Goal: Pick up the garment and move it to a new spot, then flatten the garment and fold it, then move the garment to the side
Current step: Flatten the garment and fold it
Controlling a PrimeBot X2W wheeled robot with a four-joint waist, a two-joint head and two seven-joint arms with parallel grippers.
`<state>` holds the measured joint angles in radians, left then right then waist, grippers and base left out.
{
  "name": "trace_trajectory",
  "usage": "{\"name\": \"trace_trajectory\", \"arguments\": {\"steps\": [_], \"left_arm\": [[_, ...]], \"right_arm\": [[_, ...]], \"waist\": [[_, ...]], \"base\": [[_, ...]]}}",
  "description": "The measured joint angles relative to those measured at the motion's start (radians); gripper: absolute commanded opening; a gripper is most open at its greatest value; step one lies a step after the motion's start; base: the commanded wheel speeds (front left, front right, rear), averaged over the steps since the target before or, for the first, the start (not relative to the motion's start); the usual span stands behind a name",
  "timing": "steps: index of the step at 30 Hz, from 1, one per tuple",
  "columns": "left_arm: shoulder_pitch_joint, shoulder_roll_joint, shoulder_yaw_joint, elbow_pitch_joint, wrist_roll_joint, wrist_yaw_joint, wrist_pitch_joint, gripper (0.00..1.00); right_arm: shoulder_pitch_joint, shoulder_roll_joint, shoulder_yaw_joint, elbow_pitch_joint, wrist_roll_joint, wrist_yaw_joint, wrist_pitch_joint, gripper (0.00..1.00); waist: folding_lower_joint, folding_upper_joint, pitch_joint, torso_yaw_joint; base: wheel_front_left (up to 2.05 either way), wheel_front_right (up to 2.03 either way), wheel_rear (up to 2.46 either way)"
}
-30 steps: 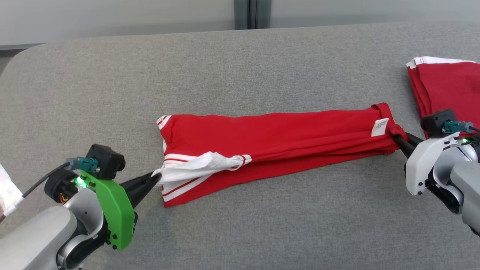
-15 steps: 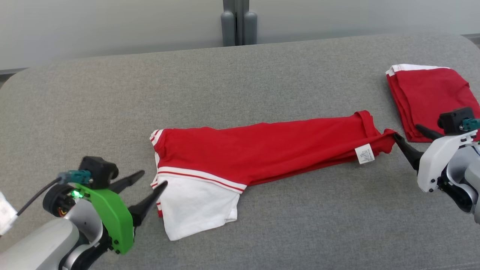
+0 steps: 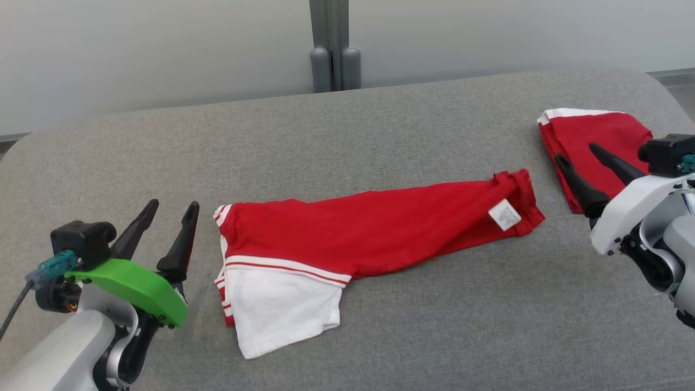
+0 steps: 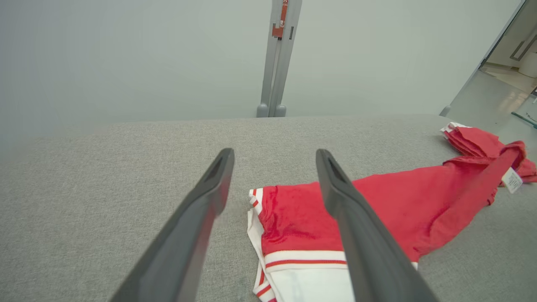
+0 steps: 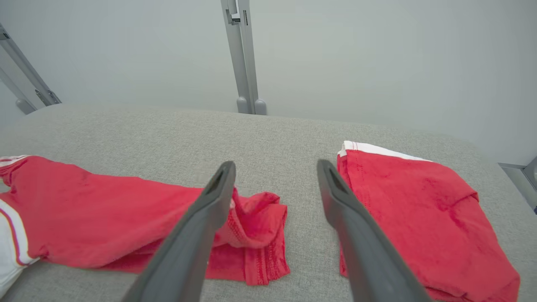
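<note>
The garment (image 3: 374,231) is a red shirt with white, red-striped sleeves, folded into a long band across the middle of the grey table (image 3: 347,130). A white sleeve (image 3: 279,309) sticks out at its left end and a white tag (image 3: 504,214) shows near its right end. My left gripper (image 3: 172,205) stands open just left of the garment's (image 4: 390,205) left end, off the cloth. My right gripper (image 3: 576,153) is open too, raised between the garment's (image 5: 126,218) right end and a second folded red garment (image 3: 594,144). Neither holds anything.
The second folded red garment (image 5: 419,209) lies at the table's right edge, partly behind my right fingers. A grey post (image 3: 331,46) stands against the pale wall behind the table. The table's left rounded corner (image 3: 32,146) is near my left arm.
Both grippers have opened and let go of the garment's ends, then drawn back. The garment lies with its right end still bunched and the white sleeve spread out. The head camera has tilted up.
</note>
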<state>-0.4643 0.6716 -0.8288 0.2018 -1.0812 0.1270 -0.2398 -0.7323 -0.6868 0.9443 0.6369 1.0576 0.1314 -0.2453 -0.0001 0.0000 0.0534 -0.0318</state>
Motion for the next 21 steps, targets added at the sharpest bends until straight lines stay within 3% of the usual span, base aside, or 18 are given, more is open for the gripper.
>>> {"name": "trace_trajectory", "arguments": {"steps": [5, 11, 16, 21], "left_arm": [[0.003, -0.027, 0.072, 0.025, 0.096, 0.051, -0.018, 1.0], [0.074, -0.156, 0.324, -0.061, 0.28, 0.074, -0.023, 1.0], [0.208, -0.321, 0.551, -0.137, 0.441, 0.02, -0.023, 1.0], [0.326, -0.485, 0.702, -0.147, 0.582, -0.093, -0.023, 1.0]], "right_arm": [[0.032, -0.007, -0.068, -0.06, -0.017, 0.0, -0.009, 1.0], [0.094, 0.039, -0.251, -0.107, -0.091, 0.0, -0.016, 1.0], [0.235, 0.164, -0.5, -0.195, -0.299, 0.0, -0.017, 1.0], [0.398, 0.315, -0.692, -0.278, -0.458, -0.001, -0.017, 1.0]], "waist": [[0.0, 0.0, -0.008, -0.002], [0.0, 0.0, -0.007, -0.004], [0.0, 0.0, 0.001, -0.007], [0.0, 0.0, 0.003, 0.0]], "base": [[0.0, 0.0, 0.0], [0.0, 0.0, 0.0], [0.0, 0.0, 0.0], [0.0, 0.0, 0.0]]}}
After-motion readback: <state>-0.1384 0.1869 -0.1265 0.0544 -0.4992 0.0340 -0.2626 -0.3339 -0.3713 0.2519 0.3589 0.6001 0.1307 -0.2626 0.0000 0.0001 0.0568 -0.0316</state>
